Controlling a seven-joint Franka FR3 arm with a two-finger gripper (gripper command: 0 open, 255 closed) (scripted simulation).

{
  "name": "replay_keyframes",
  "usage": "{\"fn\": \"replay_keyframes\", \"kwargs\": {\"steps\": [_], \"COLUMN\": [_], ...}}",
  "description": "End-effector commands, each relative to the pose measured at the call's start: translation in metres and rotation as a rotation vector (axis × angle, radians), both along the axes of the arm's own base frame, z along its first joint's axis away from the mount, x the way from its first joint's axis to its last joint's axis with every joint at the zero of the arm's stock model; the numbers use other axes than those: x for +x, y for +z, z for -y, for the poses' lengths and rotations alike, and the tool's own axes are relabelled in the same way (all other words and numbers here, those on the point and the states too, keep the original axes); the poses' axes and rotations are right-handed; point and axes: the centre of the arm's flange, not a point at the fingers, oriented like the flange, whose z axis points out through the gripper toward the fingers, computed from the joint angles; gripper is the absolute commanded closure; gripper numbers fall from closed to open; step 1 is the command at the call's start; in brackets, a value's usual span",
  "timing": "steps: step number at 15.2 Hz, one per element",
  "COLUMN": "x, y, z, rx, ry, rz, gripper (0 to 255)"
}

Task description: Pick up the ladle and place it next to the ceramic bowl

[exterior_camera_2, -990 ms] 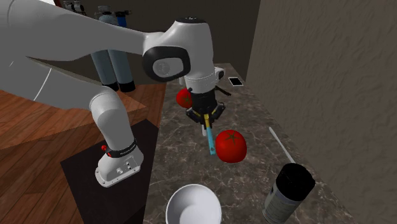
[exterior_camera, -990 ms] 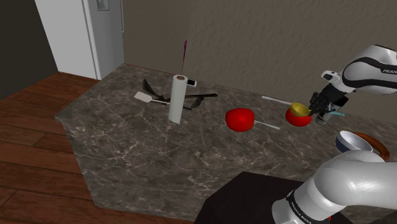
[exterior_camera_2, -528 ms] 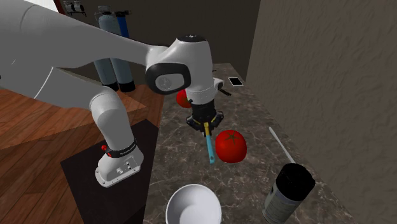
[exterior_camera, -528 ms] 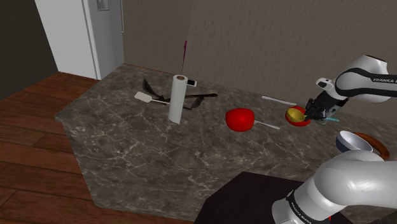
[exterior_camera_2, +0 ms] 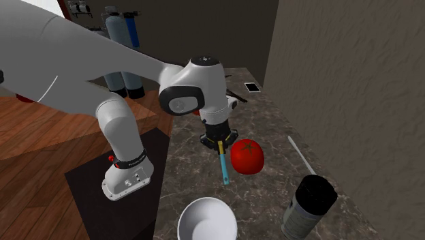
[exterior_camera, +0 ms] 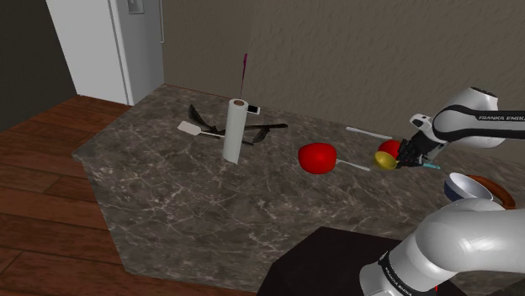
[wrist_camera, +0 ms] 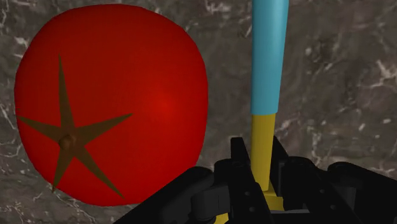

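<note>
Ladle [wrist_camera: 268, 63], pinched in the end effector [wrist_camera: 263, 175], hangs just beside a red tomato [wrist_camera: 111, 105].

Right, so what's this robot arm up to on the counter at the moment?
The arm's gripper is shut on a ladle, clasping the yellow part of its stem, with the blue handle held about level over the dark stone counter. It holds the ladle close beside a red tomato. The white bowl stands apart from it, nearer the second exterior camera, and the ladle has not yet been set down next to it.
</note>
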Motion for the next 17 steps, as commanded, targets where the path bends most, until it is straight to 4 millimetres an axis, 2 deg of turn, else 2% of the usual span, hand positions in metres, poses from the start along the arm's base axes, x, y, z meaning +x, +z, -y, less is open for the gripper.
{"fn": "replay_keyframes", "kwargs": {"steps": [1, 6, 13, 14, 17], "x": [0.001, 0.001, 0.001, 0.001, 0.0], "y": [-0.01, -0.034, -0.034, -0.032, -0.033], "z": [0.0, 0.0, 0.0, 0.0, 0.001], "rx": [0.0, 0.0, 0.0, 0.0, -0.001], "ry": [0.0, 0.0, 0.0, 0.0, 0.0], "rz": [0.001, 0.001, 0.001, 0.001, 0.001], "gripper": [255, 255, 255, 0, 0]}}
